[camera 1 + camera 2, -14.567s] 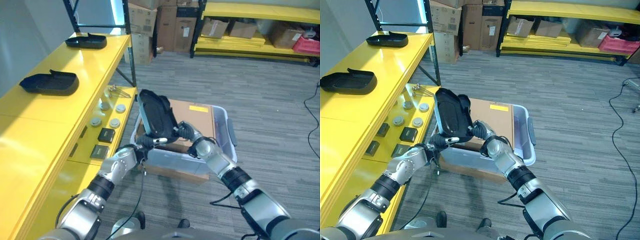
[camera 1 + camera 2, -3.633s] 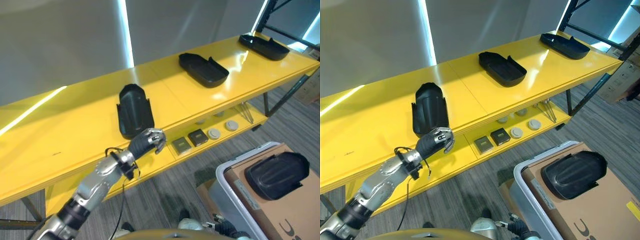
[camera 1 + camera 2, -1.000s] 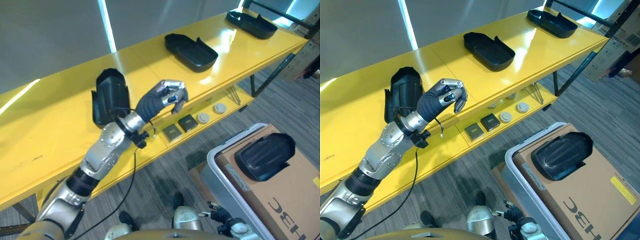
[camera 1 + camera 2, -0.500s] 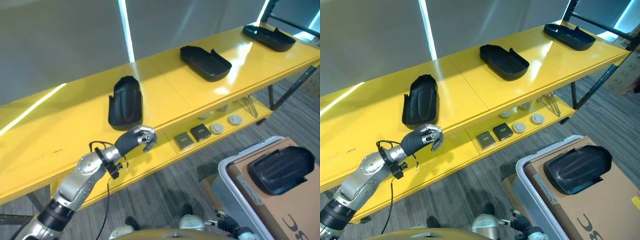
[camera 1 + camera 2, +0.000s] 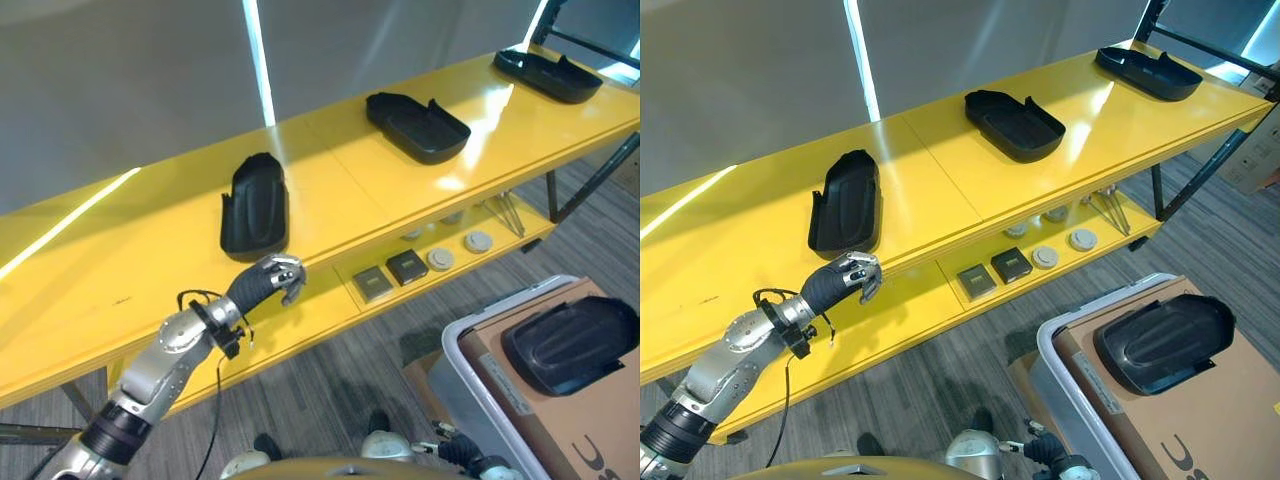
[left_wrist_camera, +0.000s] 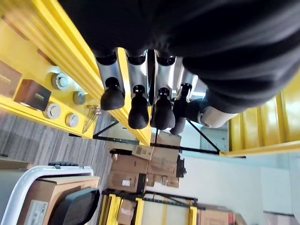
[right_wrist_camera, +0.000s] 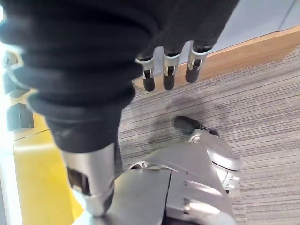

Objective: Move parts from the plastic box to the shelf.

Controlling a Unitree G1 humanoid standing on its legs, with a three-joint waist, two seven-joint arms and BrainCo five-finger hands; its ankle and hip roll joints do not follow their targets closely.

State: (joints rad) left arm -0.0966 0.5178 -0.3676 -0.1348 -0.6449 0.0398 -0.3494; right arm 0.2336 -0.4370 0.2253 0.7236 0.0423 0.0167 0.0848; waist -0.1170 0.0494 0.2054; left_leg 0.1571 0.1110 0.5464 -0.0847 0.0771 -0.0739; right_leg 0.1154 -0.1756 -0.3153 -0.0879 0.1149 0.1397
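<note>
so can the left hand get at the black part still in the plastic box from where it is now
Probably not yet: the left hand sits by the shelf edge, empty, and the black part lies far across open floor in the plastic box.

Showing a glossy yellow metal shelf (image 5: 150, 250), matte black moulded plastic parts (image 5: 256, 205), grey striped carpet floor (image 5: 940, 380).

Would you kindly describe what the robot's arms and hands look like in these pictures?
The left arm is silver-grey with dark bands at its segments. The left hand has a dark ribbed cover over its back and wrist, and silver fingers with dark tips. The right hand has the same dark cover and dark-tipped silver fingers.
</note>
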